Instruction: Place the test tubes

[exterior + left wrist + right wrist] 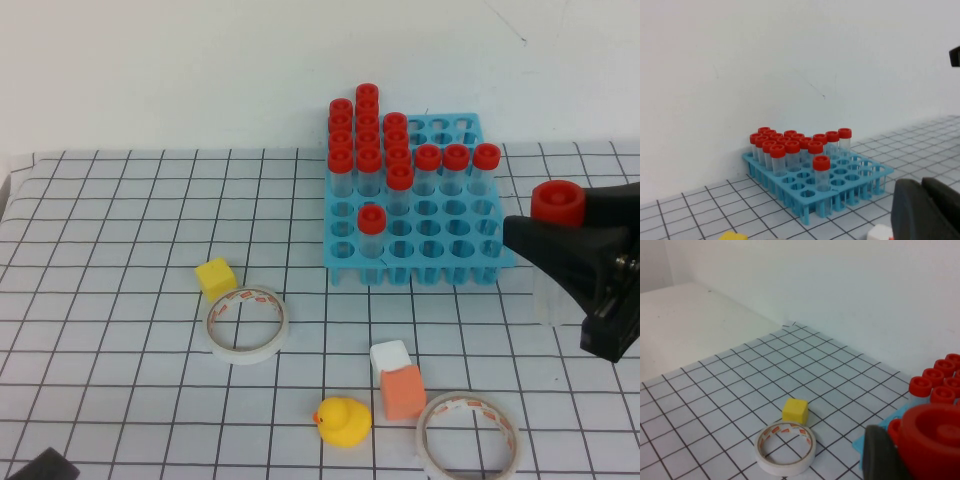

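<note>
A plain white wall (200,70) stands behind the table (120,260), whose white top is ruled with a black grid. The light is even and soft; a few faint scuffs mark the wall.

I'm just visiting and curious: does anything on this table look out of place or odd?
A lone tube stands in the rack, apart from the packed block behind. A duck sits among the lab things. The right pincer grips a second tube beside the rack; the left pincer, shut, sits at the near left.

yellow cube (215,277) sits beside one tape roll (245,353); duck (344,420), white cube (390,356), orange cube (403,391) near another roll (468,399).
</note>
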Controlling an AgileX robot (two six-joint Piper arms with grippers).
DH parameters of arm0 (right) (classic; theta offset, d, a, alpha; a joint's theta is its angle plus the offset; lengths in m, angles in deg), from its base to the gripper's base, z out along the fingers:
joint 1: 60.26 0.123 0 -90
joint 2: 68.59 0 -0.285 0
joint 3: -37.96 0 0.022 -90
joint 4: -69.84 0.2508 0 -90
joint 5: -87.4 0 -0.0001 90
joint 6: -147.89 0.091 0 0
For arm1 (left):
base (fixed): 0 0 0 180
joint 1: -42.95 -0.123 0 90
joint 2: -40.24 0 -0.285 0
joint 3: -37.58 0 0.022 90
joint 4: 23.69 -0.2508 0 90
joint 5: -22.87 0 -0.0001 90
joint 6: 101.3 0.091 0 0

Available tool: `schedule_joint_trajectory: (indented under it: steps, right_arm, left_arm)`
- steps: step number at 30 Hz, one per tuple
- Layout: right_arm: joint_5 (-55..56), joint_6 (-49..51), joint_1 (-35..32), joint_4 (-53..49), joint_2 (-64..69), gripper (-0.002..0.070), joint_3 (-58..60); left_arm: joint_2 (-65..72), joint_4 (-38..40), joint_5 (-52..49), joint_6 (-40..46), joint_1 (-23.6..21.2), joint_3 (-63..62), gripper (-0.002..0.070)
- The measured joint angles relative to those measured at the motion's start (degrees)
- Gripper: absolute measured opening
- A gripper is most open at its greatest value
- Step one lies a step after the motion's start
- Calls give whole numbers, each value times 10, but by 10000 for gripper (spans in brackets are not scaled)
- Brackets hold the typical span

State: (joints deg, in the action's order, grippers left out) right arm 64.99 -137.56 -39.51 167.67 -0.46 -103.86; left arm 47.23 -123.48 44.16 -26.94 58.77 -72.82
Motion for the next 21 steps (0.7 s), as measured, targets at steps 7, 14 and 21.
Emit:
schedule_joint_trajectory:
  steps: [7, 14, 21]
  right_arm:
    - [0, 0, 0, 0, 0, 265, 0]
    - [7, -15, 0, 0, 0, 265, 0]
    - [65, 295, 0, -243, 22, 265, -47]
  left_arm:
    - [0, -7, 31, 0, 0, 0, 0]
    - [0, -9, 66, 0, 0, 0, 0]
    - [0, -12, 107, 0, 0, 0, 0]
